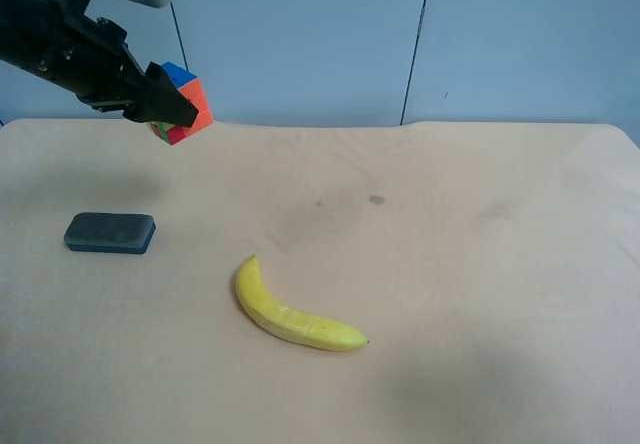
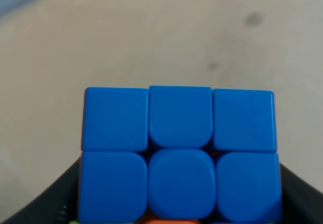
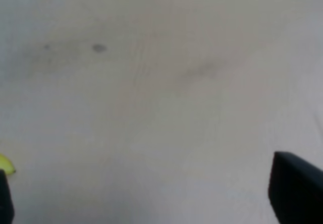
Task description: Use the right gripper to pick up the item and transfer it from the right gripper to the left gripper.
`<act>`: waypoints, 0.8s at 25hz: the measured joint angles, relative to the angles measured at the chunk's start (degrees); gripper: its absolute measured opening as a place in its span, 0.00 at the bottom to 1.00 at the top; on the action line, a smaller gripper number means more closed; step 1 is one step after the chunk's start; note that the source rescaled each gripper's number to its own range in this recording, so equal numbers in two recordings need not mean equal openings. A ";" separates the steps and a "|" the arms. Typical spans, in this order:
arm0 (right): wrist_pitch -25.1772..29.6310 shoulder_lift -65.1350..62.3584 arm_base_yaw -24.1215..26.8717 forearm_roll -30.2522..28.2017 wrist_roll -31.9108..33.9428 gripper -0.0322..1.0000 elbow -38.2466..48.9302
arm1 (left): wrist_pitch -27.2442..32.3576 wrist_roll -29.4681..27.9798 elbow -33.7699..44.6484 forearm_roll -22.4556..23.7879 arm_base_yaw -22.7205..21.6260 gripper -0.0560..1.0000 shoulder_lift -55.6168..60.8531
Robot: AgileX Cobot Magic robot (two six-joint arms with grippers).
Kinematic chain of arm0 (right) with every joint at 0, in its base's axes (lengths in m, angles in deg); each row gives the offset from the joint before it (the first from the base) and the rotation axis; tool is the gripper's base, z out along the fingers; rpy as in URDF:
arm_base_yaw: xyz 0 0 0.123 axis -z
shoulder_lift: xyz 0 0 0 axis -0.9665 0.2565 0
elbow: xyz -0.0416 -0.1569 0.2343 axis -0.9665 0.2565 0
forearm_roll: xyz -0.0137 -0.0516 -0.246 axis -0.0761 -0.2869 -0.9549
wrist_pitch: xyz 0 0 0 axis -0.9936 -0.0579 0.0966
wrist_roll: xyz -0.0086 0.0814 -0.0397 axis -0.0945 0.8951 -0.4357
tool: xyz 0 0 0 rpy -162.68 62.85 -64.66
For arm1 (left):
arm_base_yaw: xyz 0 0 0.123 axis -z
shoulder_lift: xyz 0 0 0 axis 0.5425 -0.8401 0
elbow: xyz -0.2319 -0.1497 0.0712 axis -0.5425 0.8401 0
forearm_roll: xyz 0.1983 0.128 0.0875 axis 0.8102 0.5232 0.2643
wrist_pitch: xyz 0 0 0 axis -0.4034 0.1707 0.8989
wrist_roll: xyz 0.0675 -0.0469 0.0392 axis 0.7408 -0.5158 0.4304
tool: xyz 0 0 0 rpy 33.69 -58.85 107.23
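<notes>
Shows the cube [image 1: 188, 94] clamped between the fingers of the left gripper [image 1: 162, 99], lifted well clear of the tabletop [image 1: 470, 284] near its far edge, blue face toward that wrist camera. Shows the right gripper [image 3: 151, 199] spread apart and empty, near the banana [image 1: 295, 316] tip. Reads as handover done, hence the raised hold.

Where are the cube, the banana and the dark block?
cube [image 1: 195, 104], exterior high view, orange face.
banana [image 1: 287, 319], exterior high view, mid-body.
dark block [image 1: 110, 233], exterior high view, top face centre.
</notes>
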 joint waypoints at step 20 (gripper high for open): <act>0.00 0.00 0.00 0.00 0.17 1.00 0.00 | -25.98 -16.96 -7.73 20.96 -3.24 0.05 -26.66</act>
